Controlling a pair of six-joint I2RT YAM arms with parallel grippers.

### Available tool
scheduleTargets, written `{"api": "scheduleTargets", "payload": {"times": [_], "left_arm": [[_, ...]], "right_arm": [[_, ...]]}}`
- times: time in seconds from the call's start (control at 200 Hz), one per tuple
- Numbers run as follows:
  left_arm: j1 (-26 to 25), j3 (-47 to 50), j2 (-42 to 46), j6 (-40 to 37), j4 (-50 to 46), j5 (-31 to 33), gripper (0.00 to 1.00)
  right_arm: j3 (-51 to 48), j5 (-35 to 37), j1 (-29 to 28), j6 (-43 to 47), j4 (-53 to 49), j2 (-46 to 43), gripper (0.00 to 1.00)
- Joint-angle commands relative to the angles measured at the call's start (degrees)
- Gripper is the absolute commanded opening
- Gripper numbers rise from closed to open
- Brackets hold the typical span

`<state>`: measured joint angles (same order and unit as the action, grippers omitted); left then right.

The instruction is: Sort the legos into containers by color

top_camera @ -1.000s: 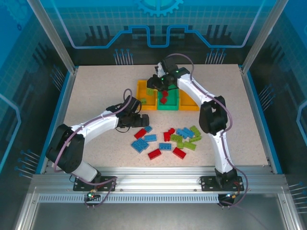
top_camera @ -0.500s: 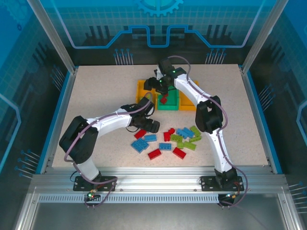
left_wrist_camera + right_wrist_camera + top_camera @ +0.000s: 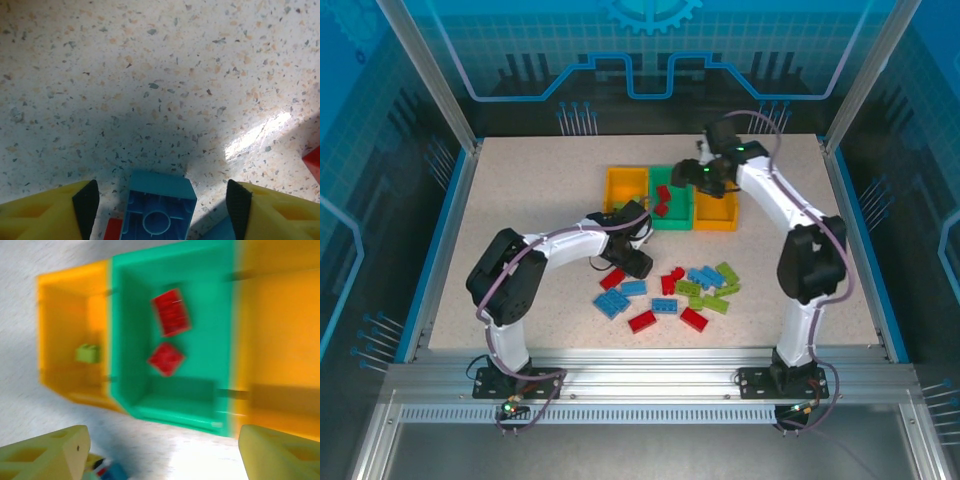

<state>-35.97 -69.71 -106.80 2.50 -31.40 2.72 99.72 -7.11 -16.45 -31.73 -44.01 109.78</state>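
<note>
Centring the left tool [image 3: 162, 202] matters: its jaws stand wide astride a small blue plastic brick [image 3: 159, 210] on the speckled counter [image 3: 150, 75], so close evenly on both sides. Rightward, the right tool [image 3: 164, 440] hangs wide and empty by the green plastic bin [image 3: 200, 405].

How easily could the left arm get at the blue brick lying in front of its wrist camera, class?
Probably yes. The left arm has its jaws standing open on either side of the blue brick, with bare table in the gaps; a red brick beside it may get nudged.
</note>
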Motion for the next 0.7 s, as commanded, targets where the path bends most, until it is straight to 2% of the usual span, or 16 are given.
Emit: {"api": "scheduleTargets", "payload": {"times": [0.0,0.165,0.325,0.53,0.61,0.695], "left_arm": [[-0.16,-1.32,-1.54,-1.91,-1.91,-1.89,0.68],[-0.15,-1.21,-2.24,-1.8,-1.65,-2.61,0.59],[-0.15,-1.5,-2.28,-1.36,-1.88,-2.13,0.42],[-0.16,-3.41,-1.88,-0.43,-2.35,-0.9,0.35],[-0.16,-4.65,-1.65,0.19,-2.35,-0.89,0.33],[-0.16,-6.19,-1.14,0.92,-2.1,-1.04,0.33]], "right_arm": [[-5.01,6.96,4.84,3.28,-0.81,-2.01,0.79],[-7.07,10.86,8.8,7.6,-3.53,0.37,0.75],[-7.57,11.12,9.52,9.68,-2.94,2.81,0.71],[-6.57,9.5,9.15,11.31,-1.89,5.21,0.65],[-6.23,10.63,9.05,11.48,-2.04,6.25,0.57],[-5.53,11.69,9.01,12.49,-2.31,7.62,0.45]]}}
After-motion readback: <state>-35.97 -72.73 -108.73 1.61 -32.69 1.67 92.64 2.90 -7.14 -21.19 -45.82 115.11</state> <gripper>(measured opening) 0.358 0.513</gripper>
